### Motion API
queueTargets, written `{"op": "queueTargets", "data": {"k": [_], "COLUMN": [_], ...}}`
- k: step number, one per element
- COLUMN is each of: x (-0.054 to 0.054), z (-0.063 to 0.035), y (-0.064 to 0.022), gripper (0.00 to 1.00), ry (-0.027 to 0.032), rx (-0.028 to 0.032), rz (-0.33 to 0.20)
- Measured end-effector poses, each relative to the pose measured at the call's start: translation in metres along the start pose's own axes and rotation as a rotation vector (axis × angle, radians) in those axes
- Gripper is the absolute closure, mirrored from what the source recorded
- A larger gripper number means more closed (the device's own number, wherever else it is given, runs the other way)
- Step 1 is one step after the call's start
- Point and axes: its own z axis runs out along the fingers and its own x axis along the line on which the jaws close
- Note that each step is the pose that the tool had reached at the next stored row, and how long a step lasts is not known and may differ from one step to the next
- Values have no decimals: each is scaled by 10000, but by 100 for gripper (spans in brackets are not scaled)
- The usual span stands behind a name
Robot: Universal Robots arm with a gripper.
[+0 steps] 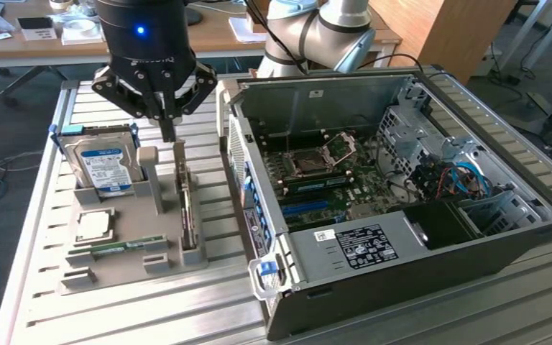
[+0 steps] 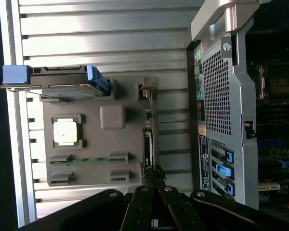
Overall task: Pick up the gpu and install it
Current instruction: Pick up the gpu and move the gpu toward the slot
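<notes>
Hovering above the gpu (image 1: 187,208), fingers (image 1: 169,129) closed.

Gpu (image 1: 187,208) hemmed by computer case wall (image 1: 239,162) at the exterior view's right, holder post (image 1: 149,176) and hard drive (image 1: 103,165) at that view's left, bare table (image 1: 161,309) nearer.

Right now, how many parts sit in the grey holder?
4: hard drive at its far end, CPU and memory stick nearer the camera, gpu on edge along the side by the case. None looks hidden.

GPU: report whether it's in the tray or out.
In: the gpu stands on edge in its tray slot, shut gripper near one end.
</notes>
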Motion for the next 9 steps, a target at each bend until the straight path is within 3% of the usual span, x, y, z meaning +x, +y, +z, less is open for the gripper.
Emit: {"op": "queueTargets", "data": {"k": [4,6,9], "x": [0,0,0], "z": [0,0,0], "y": [0,0,0], "gripper": [77,65,58], "ry": [0,0,1], "rx": [0,0,0], "rz": [0,0,0]}}
